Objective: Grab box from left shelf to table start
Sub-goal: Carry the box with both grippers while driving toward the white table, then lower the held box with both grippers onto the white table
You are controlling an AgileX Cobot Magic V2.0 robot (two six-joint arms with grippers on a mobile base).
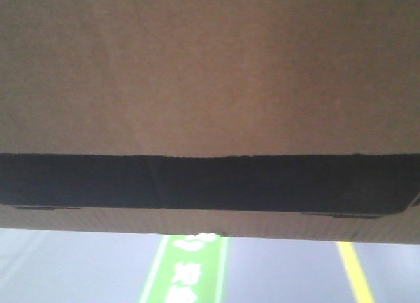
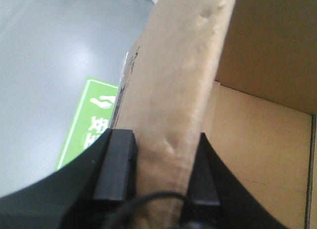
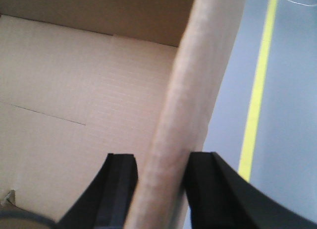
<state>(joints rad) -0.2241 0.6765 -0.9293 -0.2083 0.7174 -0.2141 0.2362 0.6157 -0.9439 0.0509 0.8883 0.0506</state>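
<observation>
Box (image 1: 210, 73) held above floor (image 1: 79, 263): left claw (image 2: 159, 172) clamped on one side wall, right claw (image 3: 161, 189) on opposite wall, cardboard between jaws; twin grip likely balances load.

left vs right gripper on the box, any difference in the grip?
Left gripper pinches a dented box wall, with the green floor marking beyond it. The right gripper pinches a smoother wall, with the yellow line beyond it. Both are shut on the box, one finger inside, one outside.
</observation>
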